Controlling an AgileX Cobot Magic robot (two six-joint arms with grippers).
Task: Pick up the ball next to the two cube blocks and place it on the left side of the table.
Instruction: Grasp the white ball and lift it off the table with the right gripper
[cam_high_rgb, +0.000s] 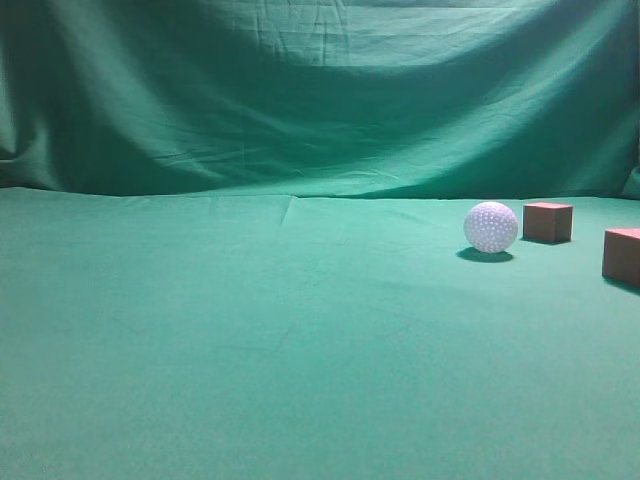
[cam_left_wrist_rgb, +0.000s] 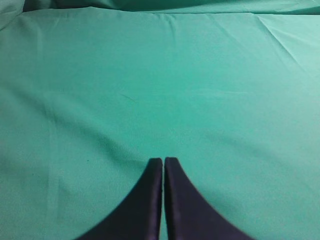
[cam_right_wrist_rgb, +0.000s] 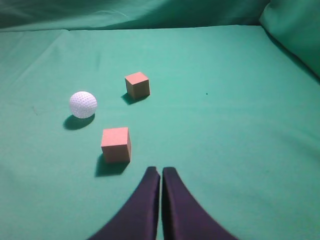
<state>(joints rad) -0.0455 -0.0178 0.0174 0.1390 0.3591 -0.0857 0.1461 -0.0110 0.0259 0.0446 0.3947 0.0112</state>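
Green cloth covers the table (cam_high_rgb: 250, 350) from front to back, with some soft wrinkles, and behind it a draped green backdrop (cam_high_rgb: 300, 90) closes the far edge. On the exterior view the whole left and middle of the surface is bare cloth, so much open room lies there.

The ball (cam_high_rgb: 491, 227), white and dimpled, rests on the right part of the table, near the back. Just beside it, to the right, stands one of the two cube blocks (cam_high_rgb: 548, 222), close but not touching. The second block sits further right and nearer to the camera, cut by the right edge of that view.

From the right wrist view the ball (cam_right_wrist_rgb: 83, 104) lies to the left, the far block (cam_right_wrist_rgb: 137, 85) behind and right of it, and the near block (cam_right_wrist_rgb: 116, 145) just ahead of the right gripper (cam_right_wrist_rgb: 161, 172). All three stand apart from each other. This gripper has its two dark fingers pressed together, holding nothing, and it is above the cloth, short of the near block.

The left gripper (cam_left_wrist_rgb: 163, 162) is also closed with nothing between the fingers, over bare cloth.
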